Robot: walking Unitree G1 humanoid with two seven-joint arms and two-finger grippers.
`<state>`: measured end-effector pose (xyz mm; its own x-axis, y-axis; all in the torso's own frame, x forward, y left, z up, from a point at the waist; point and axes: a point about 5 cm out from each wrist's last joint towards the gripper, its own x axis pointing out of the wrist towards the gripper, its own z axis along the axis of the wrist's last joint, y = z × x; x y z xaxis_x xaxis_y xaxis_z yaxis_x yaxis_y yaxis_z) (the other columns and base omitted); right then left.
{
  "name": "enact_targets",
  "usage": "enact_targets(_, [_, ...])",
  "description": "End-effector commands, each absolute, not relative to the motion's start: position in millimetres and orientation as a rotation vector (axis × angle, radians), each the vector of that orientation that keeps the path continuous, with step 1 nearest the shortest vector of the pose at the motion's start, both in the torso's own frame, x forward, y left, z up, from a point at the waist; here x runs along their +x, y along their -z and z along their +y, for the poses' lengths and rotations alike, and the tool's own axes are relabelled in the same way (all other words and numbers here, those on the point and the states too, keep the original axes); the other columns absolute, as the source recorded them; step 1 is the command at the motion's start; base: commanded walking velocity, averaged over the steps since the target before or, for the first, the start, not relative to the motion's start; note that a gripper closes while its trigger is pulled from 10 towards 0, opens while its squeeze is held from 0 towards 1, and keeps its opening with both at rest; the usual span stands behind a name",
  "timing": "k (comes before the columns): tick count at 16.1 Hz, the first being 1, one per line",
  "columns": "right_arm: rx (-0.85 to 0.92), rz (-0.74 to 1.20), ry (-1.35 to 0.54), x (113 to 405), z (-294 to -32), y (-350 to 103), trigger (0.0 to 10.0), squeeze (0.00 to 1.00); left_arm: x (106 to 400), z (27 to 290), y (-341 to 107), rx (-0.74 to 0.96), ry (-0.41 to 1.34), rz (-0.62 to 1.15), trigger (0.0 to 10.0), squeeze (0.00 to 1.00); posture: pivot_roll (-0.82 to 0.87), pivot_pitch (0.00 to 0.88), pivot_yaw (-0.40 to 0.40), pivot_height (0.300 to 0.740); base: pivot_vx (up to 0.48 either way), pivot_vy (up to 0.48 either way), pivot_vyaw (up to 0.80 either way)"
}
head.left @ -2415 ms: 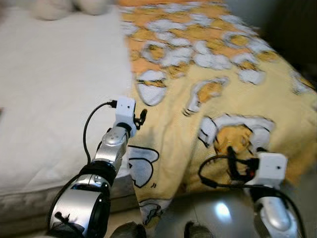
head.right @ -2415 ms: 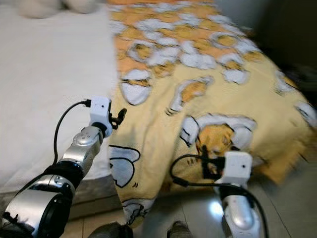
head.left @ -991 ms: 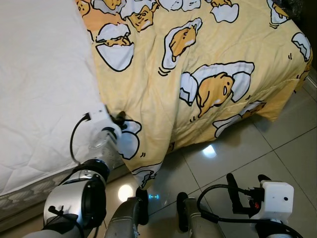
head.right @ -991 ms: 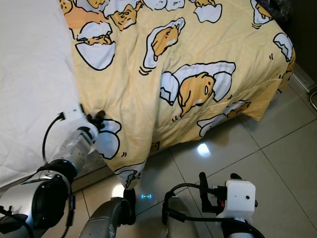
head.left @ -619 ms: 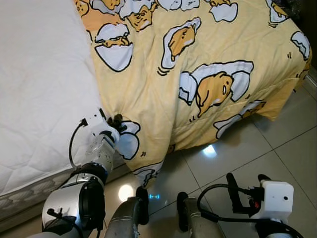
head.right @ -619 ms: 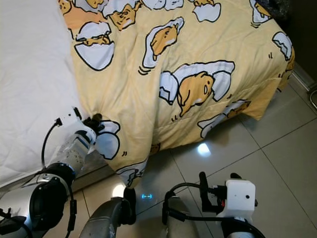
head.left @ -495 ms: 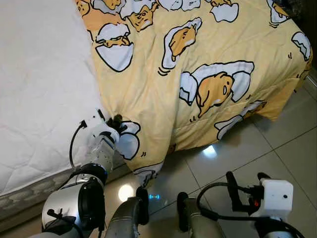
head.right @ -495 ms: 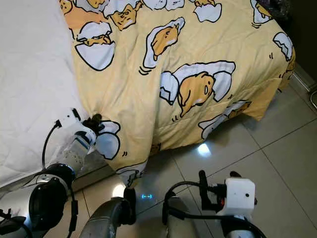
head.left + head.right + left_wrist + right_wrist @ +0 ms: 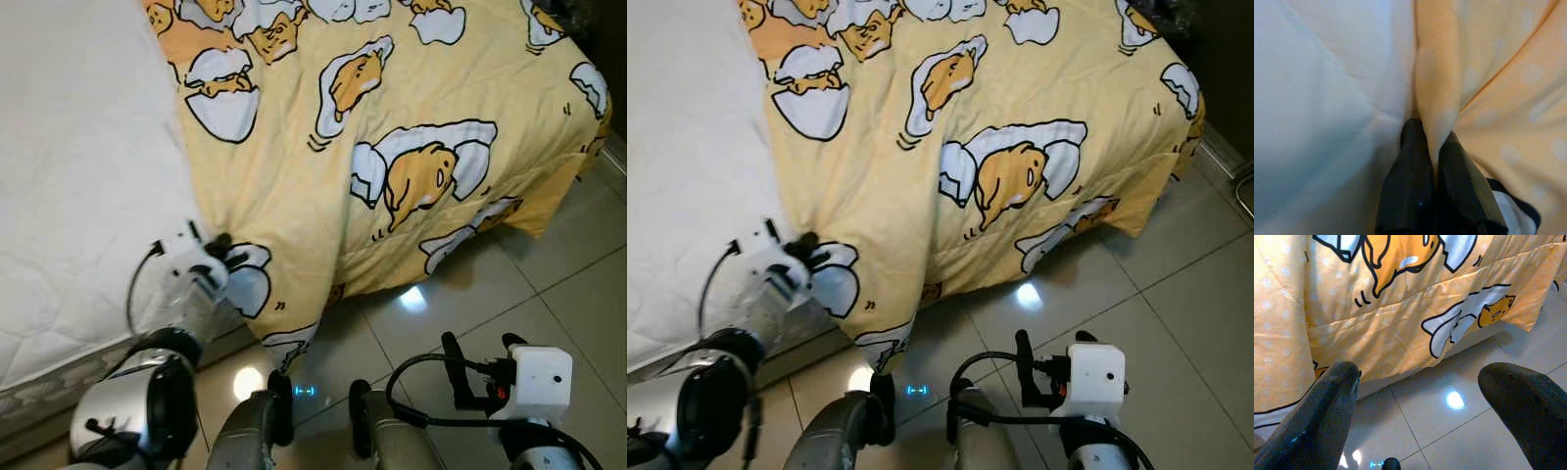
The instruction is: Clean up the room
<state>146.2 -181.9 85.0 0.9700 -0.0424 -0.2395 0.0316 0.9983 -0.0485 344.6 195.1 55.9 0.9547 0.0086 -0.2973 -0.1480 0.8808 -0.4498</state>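
The left hand [image 9: 1434,147] has its two black fingers pinched tight on a fold of the yellow blanket [image 9: 392,108], at the blanket's edge beside the bare white mattress [image 9: 78,176]. The blanket covers the bed's right part and hangs toward the tiled floor [image 9: 549,304], above which the right hand [image 9: 1420,396] hangs wide open, holding nothing.

Bed [image 9: 69,176] w/ white quilted mattress takes up the upper left, its side dropping to the floor. Floor [image 9: 1176,294] = glossy pale tiles w/ thin grout lines, bright light reflection [image 9: 412,298] near bed's foot; far right corner dark.
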Motion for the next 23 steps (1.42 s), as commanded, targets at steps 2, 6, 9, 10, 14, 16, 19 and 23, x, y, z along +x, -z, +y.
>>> enact_targets(2, [-0.047, 0.288, 0.048, 141, -187, -77, 10.0, 0.51, 331, 221, -43, -0.407, -0.168, 0.344, 0.0, 0.0, -0.22, 0.305, -0.013, 0.736, 0.0, 0.0, 0.0])
enact_targets(6, [-0.05, 0.289, 0.042, 142, -187, -76, 10.0, 0.51, 318, 256, -42, -0.322, -0.253, 0.344, 0.0, 0.0, -0.21, 0.29, -0.011, 0.736, 0.0, 0.0, 0.0])
enact_targets(9, [-0.052, 0.289, 0.04, 143, -188, -75, 10.0, 0.51, 294, 276, -24, -0.236, -0.299, 0.419, 0.0, 0.0, -0.2, 0.286, -0.01, 0.736, 0.0, 0.0, 0.0])
enact_targets(10, [-0.053, 0.289, 0.041, 144, -189, -75, 10.0, 0.51, 284, 287, -19, -0.203, -0.339, 0.441, 0.0, 0.0, -0.2, 0.287, -0.012, 0.736, 0.0, 0.0, 0.0])
enact_targets(14, [-0.058, 0.287, 0.033, 146, -190, -75, 10.0, 0.51, 269, 324, -29, 0.002, -0.455, 0.446, 0.0, 0.0, -0.18, 0.293, -0.023, 0.736, 0.0, 0.0, 0.0])
enact_targets(16, [-0.057, 0.283, 0.026, 149, -189, -75, 10.0, 0.51, 277, 325, -39, 0.166, -0.422, 0.419, 0.0, 0.0, -0.18, 0.296, -0.025, 0.736, 0.0, 0.0, 0.0])
enact_targets(19, [-0.048, 0.267, 0.008, 154, -187, -77, 10.0, 0.53, 273, 325, -35, 0.147, -0.459, 0.442, 0.0, 0.0, -0.18, 0.296, -0.02, 0.736, 0.0, 0.0, 0.0])
enact_targets(23, [-0.058, 0.251, -0.05, 162, -183, -81, 10.0, 0.68, 273, 305, -21, 0.087, -0.425, 0.458, 0.0, 0.0, -0.18, 0.296, -0.021, 0.736, 0.0, 0.0, 0.6])
